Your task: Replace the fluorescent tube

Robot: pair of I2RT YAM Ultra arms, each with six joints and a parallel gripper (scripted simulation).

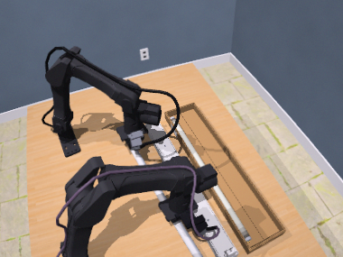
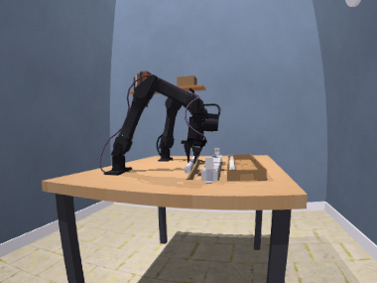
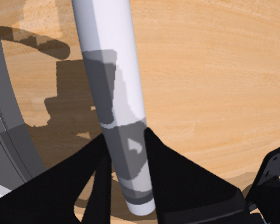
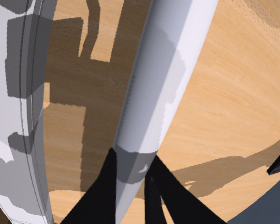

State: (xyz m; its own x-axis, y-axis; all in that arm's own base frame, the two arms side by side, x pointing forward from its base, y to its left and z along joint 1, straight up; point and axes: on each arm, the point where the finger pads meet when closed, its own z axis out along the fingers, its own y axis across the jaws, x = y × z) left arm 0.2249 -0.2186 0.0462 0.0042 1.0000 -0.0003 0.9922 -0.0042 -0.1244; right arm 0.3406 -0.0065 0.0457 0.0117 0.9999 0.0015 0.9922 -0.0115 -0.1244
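The LED tube (image 1: 145,163) is held by both grippers beside the empty fixture (image 1: 168,151), on the side away from the carton and low over the bench. My left gripper (image 1: 135,142) is shut on the tube's far end. The left wrist view shows the fingers gripping just behind the end cap (image 3: 140,205). My right gripper (image 1: 178,215) is shut on the tube closer to its near end, with the fingers around it. The old fluorescent tube (image 1: 212,181) lies lengthwise on the floor of the carton (image 1: 226,177).
The fixture (image 4: 25,97) runs parallel to the held tube, close beside it, with lampholders at both ends. The carton lies along the fixture's other side, near the bench edge. Both arm bases (image 1: 68,141) stand on the bench.
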